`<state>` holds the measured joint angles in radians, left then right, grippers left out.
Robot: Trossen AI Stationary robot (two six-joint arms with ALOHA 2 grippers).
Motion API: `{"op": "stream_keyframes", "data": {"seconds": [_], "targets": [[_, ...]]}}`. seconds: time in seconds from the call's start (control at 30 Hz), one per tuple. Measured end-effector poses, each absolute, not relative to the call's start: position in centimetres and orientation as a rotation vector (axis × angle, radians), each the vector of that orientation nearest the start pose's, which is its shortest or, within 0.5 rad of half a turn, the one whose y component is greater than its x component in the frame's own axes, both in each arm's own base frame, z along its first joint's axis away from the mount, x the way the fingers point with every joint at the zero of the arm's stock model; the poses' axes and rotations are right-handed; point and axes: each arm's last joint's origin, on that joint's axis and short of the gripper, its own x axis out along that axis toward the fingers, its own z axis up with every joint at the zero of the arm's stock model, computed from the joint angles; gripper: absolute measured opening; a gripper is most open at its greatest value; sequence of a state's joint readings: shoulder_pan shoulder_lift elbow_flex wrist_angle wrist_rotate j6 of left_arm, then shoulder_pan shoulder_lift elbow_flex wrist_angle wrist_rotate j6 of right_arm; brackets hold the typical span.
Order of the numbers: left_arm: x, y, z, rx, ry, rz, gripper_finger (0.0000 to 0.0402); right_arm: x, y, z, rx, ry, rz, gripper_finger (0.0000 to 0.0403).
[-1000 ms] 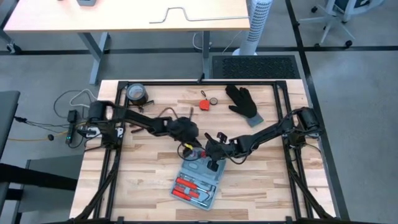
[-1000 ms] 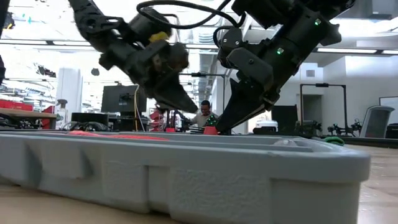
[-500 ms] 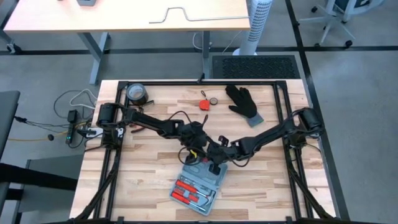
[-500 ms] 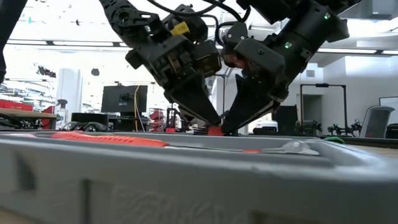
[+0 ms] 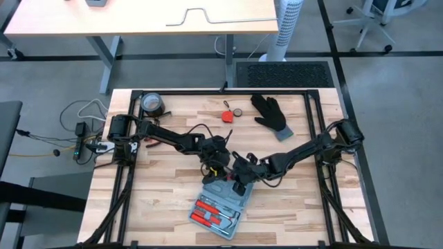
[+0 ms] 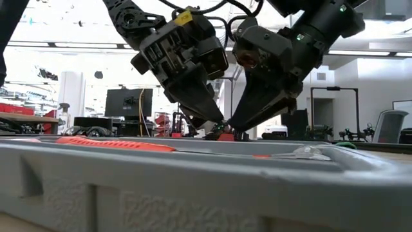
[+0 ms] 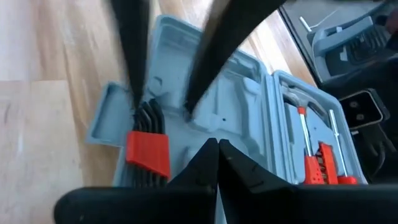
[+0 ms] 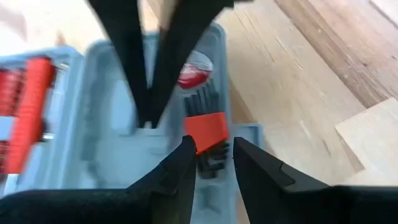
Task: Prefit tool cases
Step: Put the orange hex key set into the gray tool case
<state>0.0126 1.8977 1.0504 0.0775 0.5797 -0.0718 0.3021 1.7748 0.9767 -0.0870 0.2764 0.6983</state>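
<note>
Starting at my left, I have the tape roll [image 5: 151, 104] parked at the far corner of the counter [image 5: 166, 200], out of the way. My left tool [image 5: 216, 169] is tipped down over the upper half of the open tool case [image 5: 221, 204], its fingers drawn together to a point in the left wrist view, so I can poke into a moulded recess rather than grab. Just beside that spot sits the red-holdered hex key set [image 7: 148, 144], seated at the case's edge. My right tool [image 5: 240, 181] meets it from the other side, fingers a narrow gap apart around the red holder, which I judge it means to grip. The lower half holds the red-handled tools [image 5: 208, 209]. Farther right, the black glove [image 5: 271, 114] lies well apart.
</note>
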Motion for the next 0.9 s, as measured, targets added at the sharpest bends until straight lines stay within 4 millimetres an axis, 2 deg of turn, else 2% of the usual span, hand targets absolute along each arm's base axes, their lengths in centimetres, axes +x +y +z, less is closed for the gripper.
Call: {"op": "stream_keyframes", "data": {"seconds": [0.2,0.3,0.47,0.63,0.9], "targets": [[37.6,-1.3,14.4,-0.292,0.788,-0.523,0.0,32.0,11.4,17.5,0.436,0.757,-0.285,0.0118],[37.6,-1.1,14.4,-0.292,0.788,-0.519,0.0,31.2,12.3,17.9,0.463,0.776,-0.287,0.0118],[37.6,-0.1,15.7,-0.269,0.74,-0.463,0.0,31.0,13.7,16.0,0.541,0.855,-0.282,0.0097],[37.7,0.3,16.0,-0.225,0.722,-0.365,0.0,31.2,14.1,14.8,0.598,0.87,-0.318,0.0015],[37.6,0.7,15.1,-0.173,0.77,-0.265,0.0,31.1,14.2,14.3,0.663,0.878,-0.366,0.0005]]}}
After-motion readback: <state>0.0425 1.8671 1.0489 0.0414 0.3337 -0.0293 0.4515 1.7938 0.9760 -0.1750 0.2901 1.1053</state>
